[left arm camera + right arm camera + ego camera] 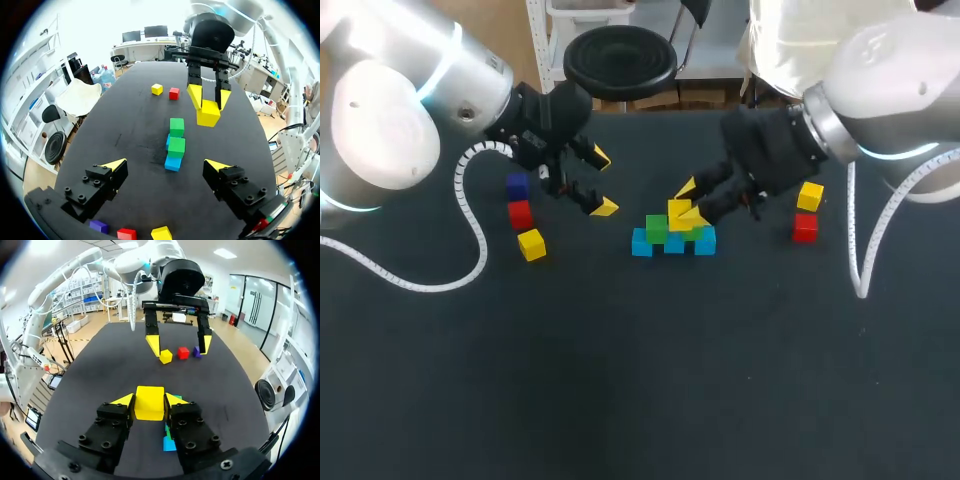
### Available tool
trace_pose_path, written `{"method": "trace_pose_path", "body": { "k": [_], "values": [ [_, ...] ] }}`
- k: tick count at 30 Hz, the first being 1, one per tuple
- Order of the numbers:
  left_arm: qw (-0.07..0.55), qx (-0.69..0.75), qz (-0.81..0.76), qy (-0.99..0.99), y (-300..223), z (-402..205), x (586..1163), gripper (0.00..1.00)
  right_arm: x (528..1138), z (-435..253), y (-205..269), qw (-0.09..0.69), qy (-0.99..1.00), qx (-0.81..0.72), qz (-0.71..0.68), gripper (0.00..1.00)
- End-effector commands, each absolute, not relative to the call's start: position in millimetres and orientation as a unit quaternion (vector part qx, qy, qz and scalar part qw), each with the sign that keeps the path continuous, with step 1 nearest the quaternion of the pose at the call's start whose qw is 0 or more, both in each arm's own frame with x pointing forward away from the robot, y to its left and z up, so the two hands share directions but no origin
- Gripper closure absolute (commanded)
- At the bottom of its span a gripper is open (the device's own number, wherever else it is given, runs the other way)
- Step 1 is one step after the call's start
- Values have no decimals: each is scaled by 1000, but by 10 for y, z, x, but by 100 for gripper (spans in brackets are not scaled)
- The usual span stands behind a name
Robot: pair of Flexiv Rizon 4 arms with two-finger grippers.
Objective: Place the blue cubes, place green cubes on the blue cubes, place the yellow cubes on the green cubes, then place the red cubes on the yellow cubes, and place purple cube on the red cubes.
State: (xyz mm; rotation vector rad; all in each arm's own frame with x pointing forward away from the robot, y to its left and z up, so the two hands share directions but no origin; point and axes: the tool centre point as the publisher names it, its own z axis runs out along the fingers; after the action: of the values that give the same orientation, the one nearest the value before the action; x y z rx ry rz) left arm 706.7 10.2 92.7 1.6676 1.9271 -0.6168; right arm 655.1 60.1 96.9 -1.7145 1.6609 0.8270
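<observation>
A row of blue cubes [673, 245] lies mid-table with green cubes [657, 230] on top; in the left wrist view the same green cubes [176, 146] show over a blue cube [173, 163]. My right gripper [687, 205] is shut on a yellow cube [149, 402], holding it over the green layer; whether it touches the layer I cannot tell. My left gripper [601, 182] stands open and empty, left of the stack. A purple cube [517, 185], a red cube [520, 213] and a yellow cube [531, 244] lie below it, further left.
A yellow cube [809, 196] and a red cube [805, 228] rest on the table to the right of the stack, under my right arm. The black table [640, 380] stretches wide toward the front.
</observation>
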Motion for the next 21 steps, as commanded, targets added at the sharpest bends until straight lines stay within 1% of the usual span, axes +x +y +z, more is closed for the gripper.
{"method": "trace_pose_path", "body": {
  "k": [1,21],
  "values": [
    [260,615,-229,709,115,919,7060,0,6566,944,630,292,633,-646,310,100],
    [260,615,-229,709,115,919,7060,0,6613,827,577,285,625,-652,322,100]
  ]
}}
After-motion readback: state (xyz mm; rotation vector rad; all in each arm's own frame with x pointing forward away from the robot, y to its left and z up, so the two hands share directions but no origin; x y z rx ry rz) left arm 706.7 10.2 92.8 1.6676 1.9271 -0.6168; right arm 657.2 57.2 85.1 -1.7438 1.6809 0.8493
